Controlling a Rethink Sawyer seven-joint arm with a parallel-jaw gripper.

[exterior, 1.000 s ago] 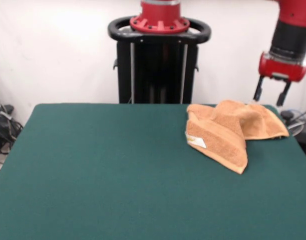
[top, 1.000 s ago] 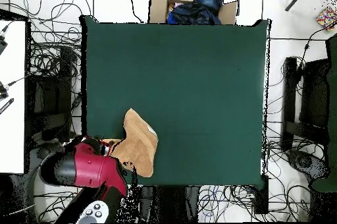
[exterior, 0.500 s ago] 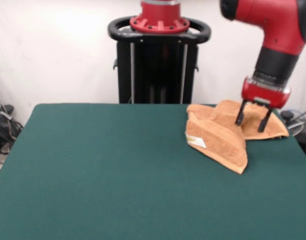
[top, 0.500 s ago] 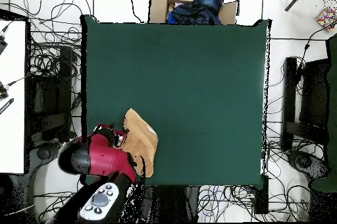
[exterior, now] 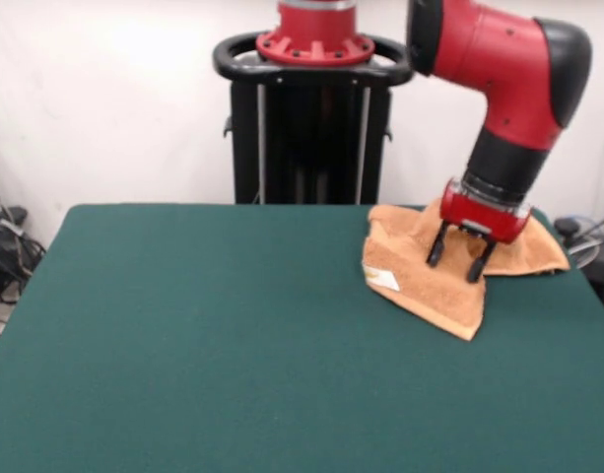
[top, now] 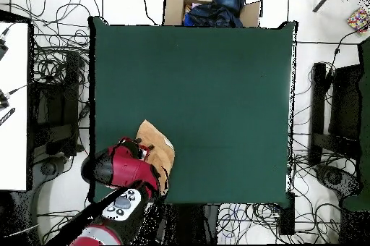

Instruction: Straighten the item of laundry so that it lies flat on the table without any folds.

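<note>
- An open brown cardboard box (top: 178, 6) sits on the floor at twelve o'clock in the overhead view, with a heap of dark blue clothing (top: 218, 6) inside.
- Tangled black cables (top: 59, 62) spread over the white floor from nine to eleven o'clock.
- A white tabletop (top: 13, 105) fills the nine o'clock edge.
- A small multicoloured object (top: 358, 19) lies at two o'clock.
- A plain white wall (exterior: 114, 108) spans the front view's background.

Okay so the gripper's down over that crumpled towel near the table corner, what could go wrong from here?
The gripper, open, is over a thick fold of the towel, so it may pinch several layers and drag the bundle instead of opening it. The towel also lies near the table edge, so a pull outward could slide it off.
</note>
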